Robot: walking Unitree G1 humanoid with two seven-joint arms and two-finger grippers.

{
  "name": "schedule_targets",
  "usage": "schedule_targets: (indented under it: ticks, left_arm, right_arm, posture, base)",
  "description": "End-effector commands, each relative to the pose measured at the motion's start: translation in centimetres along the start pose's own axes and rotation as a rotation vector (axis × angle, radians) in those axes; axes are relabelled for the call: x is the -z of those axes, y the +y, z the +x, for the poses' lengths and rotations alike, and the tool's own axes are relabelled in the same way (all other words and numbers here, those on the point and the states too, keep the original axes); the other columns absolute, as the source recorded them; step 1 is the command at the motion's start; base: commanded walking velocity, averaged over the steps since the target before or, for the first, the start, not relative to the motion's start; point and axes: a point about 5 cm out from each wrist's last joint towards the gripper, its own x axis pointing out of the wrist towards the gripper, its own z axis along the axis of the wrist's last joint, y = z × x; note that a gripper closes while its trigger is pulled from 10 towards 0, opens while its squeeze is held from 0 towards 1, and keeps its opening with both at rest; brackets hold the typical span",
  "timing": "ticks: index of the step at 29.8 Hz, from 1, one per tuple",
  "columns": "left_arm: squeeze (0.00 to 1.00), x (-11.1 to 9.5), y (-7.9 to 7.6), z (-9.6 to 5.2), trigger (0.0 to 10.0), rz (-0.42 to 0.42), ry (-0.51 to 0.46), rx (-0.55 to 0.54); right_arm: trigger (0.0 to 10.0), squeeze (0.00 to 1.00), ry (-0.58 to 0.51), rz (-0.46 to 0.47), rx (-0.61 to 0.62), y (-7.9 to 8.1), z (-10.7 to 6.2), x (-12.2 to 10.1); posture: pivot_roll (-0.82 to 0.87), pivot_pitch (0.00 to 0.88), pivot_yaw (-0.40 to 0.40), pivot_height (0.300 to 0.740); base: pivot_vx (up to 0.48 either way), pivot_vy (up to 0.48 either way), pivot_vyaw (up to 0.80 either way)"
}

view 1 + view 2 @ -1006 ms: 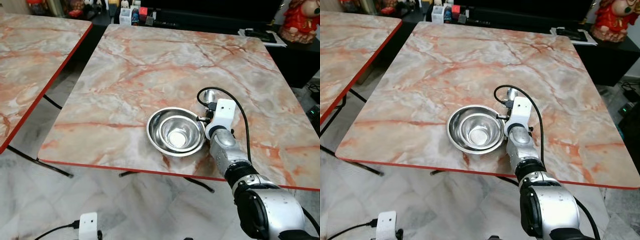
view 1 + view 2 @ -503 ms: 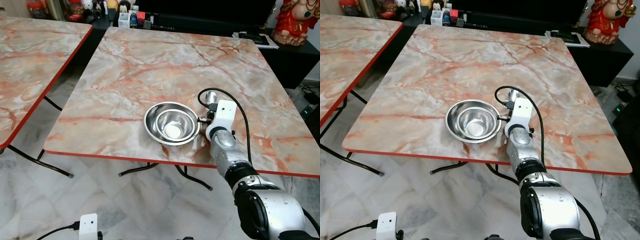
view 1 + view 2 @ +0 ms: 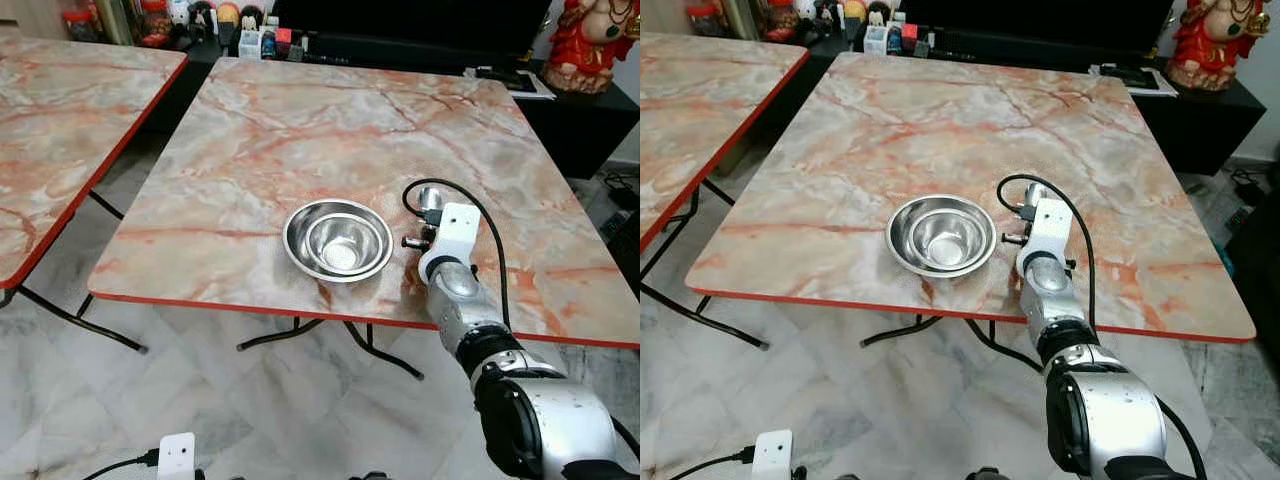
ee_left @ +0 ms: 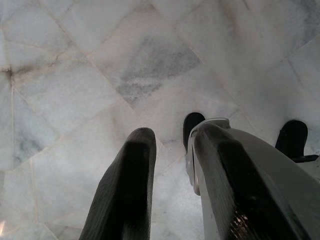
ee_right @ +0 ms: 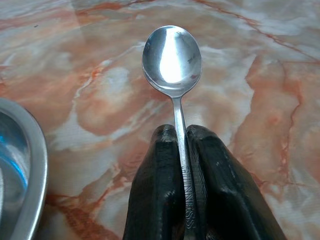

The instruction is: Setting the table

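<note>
Two steel bowls (image 3: 338,240), one nested in the other, sit near the front edge of the marble table (image 3: 300,130). Just right of them my right gripper (image 5: 181,145) is shut on the handle of a steel spoon (image 5: 172,55). The spoon's bowl (image 3: 431,198) points away from me, low over the tabletop. In the right wrist view the outer bowl's rim (image 5: 22,175) lies off to one side, apart from the spoon. My left gripper (image 4: 172,165) hangs open over the floor with nothing between its fingers.
A second marble table (image 3: 60,120) stands to the left across a narrow gap. Behind the table a black cabinet carries small bottles (image 3: 262,40), a flat dark item (image 3: 505,78) and a red figurine (image 3: 595,40). Pale marble floor tiles (image 3: 200,390) lie below.
The camera has drawn back, showing more of the floor and the table's front edge. My right gripper, spoon in it, now stands slightly farther right of the bowls.
</note>
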Motion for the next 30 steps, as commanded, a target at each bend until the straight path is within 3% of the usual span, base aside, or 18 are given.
schedule_targets:
  ticks: [1, 26, 27, 28, 30]
  left_arm:
    - [0.00, 1.0, 0.0, -0.3, 10.0, -0.003, 0.039, 0.004]
    - [0.00, 1.4, 0.6, -0.3, 10.0, 0.001, 0.048, -0.010]
    - [0.00, 1.4, 0.6, -0.4, 10.0, 0.001, 0.048, -0.011]
    - [0.00, 1.4, 0.6, -0.3, 10.0, 0.001, 0.049, -0.010]
    - [0.00, 1.4, 0.6, -0.3, 10.0, 0.001, 0.049, -0.010]
  right_arm:
    - [10.0, 0.00, 0.019, -0.013, 0.012, -0.6, 0.0, 0.4]
    - [10.0, 0.00, 0.092, -0.036, -0.009, -0.3, -0.4, 2.5]
    - [10.0, 0.31, 0.093, -0.036, -0.010, -0.3, -0.5, 2.6]
    - [10.0, 0.51, 0.094, -0.037, -0.010, -0.3, -0.5, 2.6]
    - [10.0, 0.52, 0.095, -0.038, -0.011, -0.4, -0.5, 2.6]
  posture:
    - [0.11, 0.130, -0.076, 0.715]
    - [0.13, 0.136, -0.070, 0.715]
    - [0.13, 0.137, -0.071, 0.715]
    - [0.13, 0.136, -0.071, 0.715]
    - [0.13, 0.137, -0.071, 0.715]
  base:
    - [0.000, 0.000, 0.00]
    - [0.000, 0.000, 0.00]
    - [0.000, 0.000, 0.00]
    - [0.000, 0.000, 0.00]
    - [0.000, 0.000, 0.00]
